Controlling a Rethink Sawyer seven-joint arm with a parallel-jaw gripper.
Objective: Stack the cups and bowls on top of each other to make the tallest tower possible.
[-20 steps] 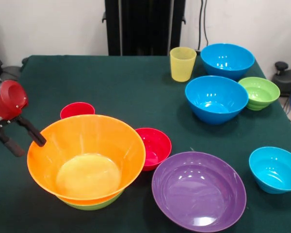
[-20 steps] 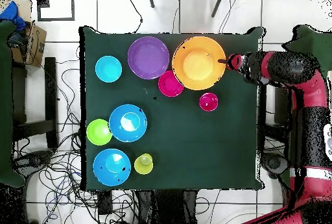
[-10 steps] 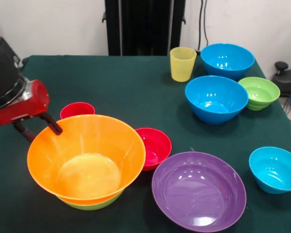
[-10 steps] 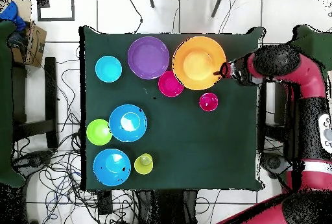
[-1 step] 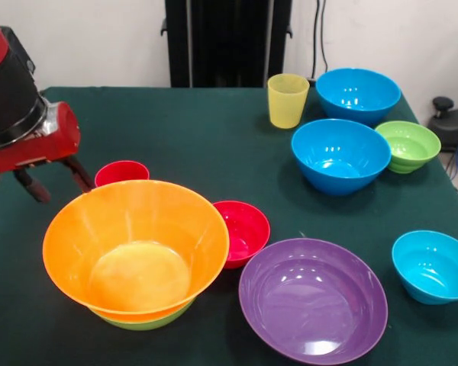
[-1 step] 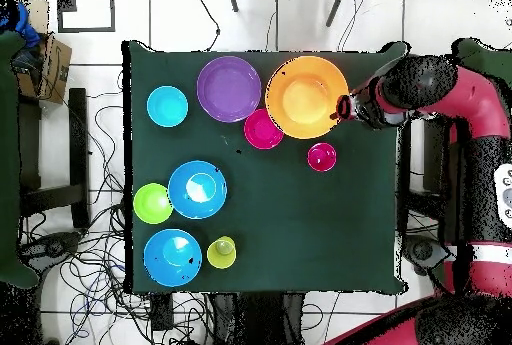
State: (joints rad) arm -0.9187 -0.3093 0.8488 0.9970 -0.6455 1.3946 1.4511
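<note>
Bowls crowd the table (image 5: 175,137): the orange bowl (image 5: 136,248) sits nested on a lime one (image 5: 149,320) at the near edge, the purple bowl (image 5: 313,299) just beside. Smaller, the red bowl (image 5: 243,232) touches the orange rim, and a red cup (image 5: 120,173) stands behind. The gripper (image 5: 52,181) hangs with its fingers spread and empty beside that cup.

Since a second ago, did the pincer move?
Yes. The pincer rose and shifted from beside the orange bowl toward the red cup.
</note>
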